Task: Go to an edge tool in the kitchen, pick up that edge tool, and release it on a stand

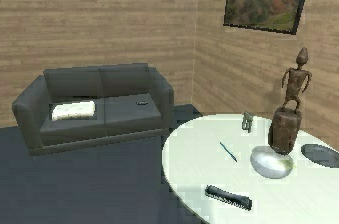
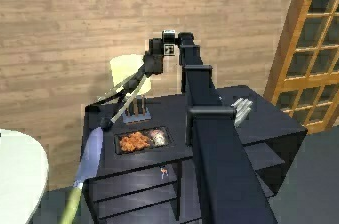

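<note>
Edge tool: a long, slim item in the arm side view, hanging at the far end of the end effector and clear of every surface. The end effector holds it. The setting of its fingers cannot be determined.

Long axis: diagonal, from the fingers at upper right down to the lower left. A thin section sits at the top, a broad grey-blue section in the middle and a pale yellow-green section at the bottom. The lower tip is cut off by the bottom edge. Which end is the handle is hard to make out.

Location: in front of the left corner of the dark stand, between it and the white round bench.

On the stand: 1 tray of orange food just behind the tool. Pale items lie beyond the arm, too small to identify. The arm hides part of the stand top.

Forward view: the bench carries 1 wooden statue, 1 grey bowl, 1 dark plate, and 1 dark remote. A dark sofa stands against the wood wall.
</note>
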Tool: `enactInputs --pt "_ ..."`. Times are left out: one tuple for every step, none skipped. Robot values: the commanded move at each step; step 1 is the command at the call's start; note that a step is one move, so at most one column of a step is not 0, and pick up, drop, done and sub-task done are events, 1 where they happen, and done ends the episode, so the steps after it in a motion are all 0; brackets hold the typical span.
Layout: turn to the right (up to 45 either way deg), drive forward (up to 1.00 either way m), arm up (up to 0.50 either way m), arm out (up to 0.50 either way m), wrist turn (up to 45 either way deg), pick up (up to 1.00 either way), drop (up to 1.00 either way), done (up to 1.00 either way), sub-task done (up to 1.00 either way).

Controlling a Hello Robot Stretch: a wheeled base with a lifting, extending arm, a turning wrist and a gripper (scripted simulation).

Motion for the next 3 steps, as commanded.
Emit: enactInputs --pt "0.0 0.0 0.0 0.0 45.0 0.0 0.0 0.0 0.0" --pt "0.0 0.0 0.0 0.0 45.0 0.0 0.0 0.0 0.0" --pt "0.0 0.0 0.0 0.0 45.0 0.0 0.0 0.0 0.0"
